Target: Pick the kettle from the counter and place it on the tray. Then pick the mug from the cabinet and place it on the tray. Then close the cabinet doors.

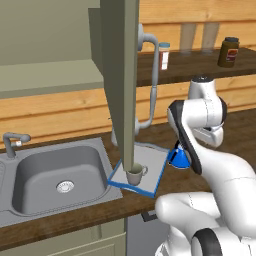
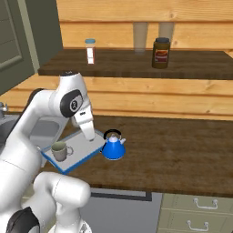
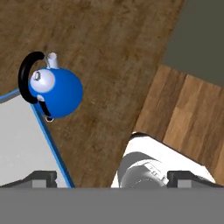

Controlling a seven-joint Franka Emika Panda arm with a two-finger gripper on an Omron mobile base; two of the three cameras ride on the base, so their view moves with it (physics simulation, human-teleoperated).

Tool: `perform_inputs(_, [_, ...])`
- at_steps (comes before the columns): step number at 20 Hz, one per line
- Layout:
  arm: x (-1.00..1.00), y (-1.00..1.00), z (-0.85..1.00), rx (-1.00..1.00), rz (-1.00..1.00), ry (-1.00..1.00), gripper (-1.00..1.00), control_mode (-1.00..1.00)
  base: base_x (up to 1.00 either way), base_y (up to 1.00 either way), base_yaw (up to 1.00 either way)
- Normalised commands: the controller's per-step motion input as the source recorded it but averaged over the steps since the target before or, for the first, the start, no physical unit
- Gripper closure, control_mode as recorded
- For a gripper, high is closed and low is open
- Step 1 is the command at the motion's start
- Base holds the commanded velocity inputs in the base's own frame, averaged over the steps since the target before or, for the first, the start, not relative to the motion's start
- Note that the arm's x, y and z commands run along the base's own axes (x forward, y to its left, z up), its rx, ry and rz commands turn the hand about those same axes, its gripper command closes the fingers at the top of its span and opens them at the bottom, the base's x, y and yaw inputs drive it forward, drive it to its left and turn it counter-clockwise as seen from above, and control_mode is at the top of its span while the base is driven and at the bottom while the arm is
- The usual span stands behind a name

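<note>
Jaws [image 3: 111, 177] spread fully wide, gripping nothing, as I see in my hand view; they hang above the dark wood-grain tabletop [image 2: 182, 150]. Kettle [image 2: 113, 146], a glossy blue cone with thin black arched handle, stands on the tabletop just right of the tray [image 2: 84, 146]. Left base view half hides the kettle behind the arm. Mug [image 1: 135, 174], plain grey-beige, sits on the flat blue-rimmed tray. Cabinet door [image 1: 120, 75], olive-green, hangs open.

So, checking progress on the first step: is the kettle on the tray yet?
No, the kettle stands on the counter beside the tray's blue rim.
</note>
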Motion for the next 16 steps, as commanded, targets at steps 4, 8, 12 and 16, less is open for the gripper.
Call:
perform_inputs(4, [0.29,-0.18,-0.23,0.03,-0.01,0.0,-1.0,-1.0,0.0,0.0,0.0])
perform_inputs(8, [0.31,-0.2,-0.32,0.05,0.0,-0.09,-1.0,-1.0,0.0,0.0,0.0])
perform_inputs(12, [0.34,-0.03,-0.18,0.04,0.01,-0.08,-1.0,-1.0,0.0,0.0,0.0])
perform_inputs(16, [0.37,0.0,-0.19,0.02,0.0,-0.01,-1.0,-1.0,0.0,0.0,0.0])
